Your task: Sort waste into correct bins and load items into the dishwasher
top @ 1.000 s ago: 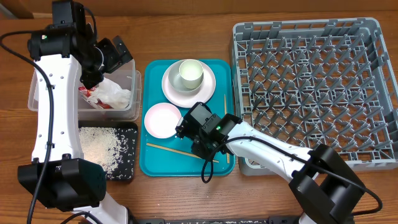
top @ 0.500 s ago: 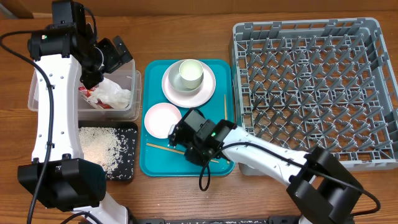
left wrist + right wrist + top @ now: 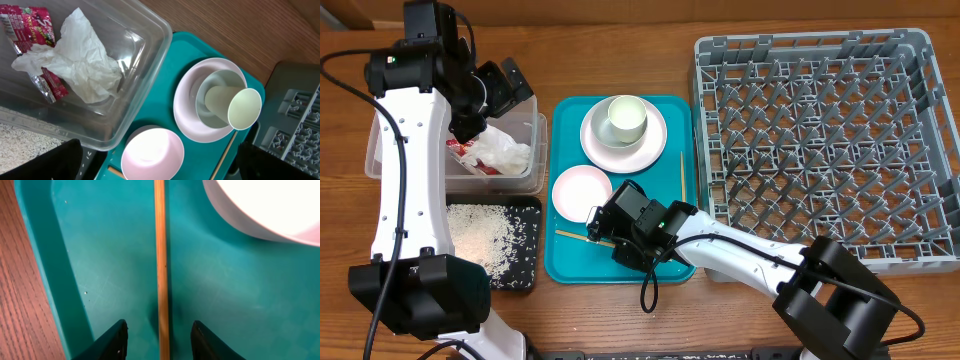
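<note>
My right gripper is open low over the teal tray, its fingers astride one wooden chopstick without touching it; in its wrist view the gripper has the stick between the fingertips. The second chopstick lies by the tray's right rim. A white bowl sits just beside the right gripper. The pale cup stands in a bowl on the plate. My left gripper is open and empty above the clear tub, which holds the red wrapper and tissue.
The black tray with rice grains lies in front of the tub. The grey dish rack stands right of the teal tray, with nothing in it. Bare wood table shows along the far edge.
My right gripper has slid left along the tray's front, following the lying chopstick toward the bowl. The left arm has not moved.
</note>
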